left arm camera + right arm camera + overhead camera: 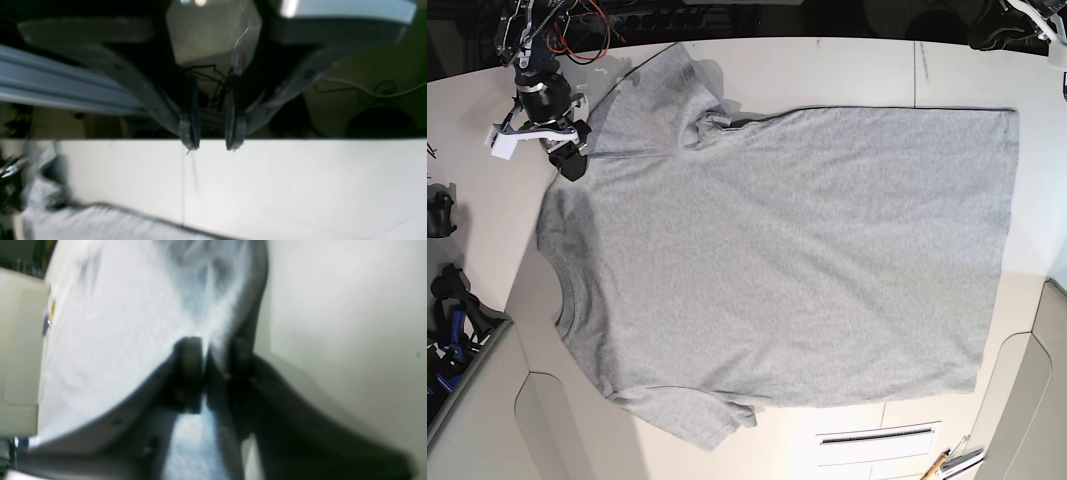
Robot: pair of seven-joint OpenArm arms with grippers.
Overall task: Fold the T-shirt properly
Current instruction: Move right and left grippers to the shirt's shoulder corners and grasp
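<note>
Counting from the base cam, I see one T-shirt (787, 260), one table (847, 70) under it, and parts of two arms in frame; no lettering shows on the side facing up, just plain grey w/ the ribbed neck at mid-left of the frame. Shirt lies spread nearly flat across the white table, collar to the left, hem to the right, one sleeve at upper left and one at the bottom, w/ a small bunched wrinkle near the upper sleeve. Right gripper (570, 160) sits at upper left of the base frame, right at the shoulder/sleeve edge. In the right wrist cam the two fingers (191, 353) stand close together w/ grey fabric beyond them, so I read it as still open over the shirt (116, 323) edge, though that view is blurry. Left gripper (212, 145) I get partly at top right of the base frame, and in its own wrist cam, at frame centre: two fingers (190, 133), narrow gap between, nothing in it, hanging over bare table (300, 183) near the table's far edge. A strip of the shirt (100, 223) shows at lower left of that frame, apart from those tips. Red and black cables (577, 35) sit at top left of the base frame. No brand, label or readable writing anywhere in the 3 views.
</note>
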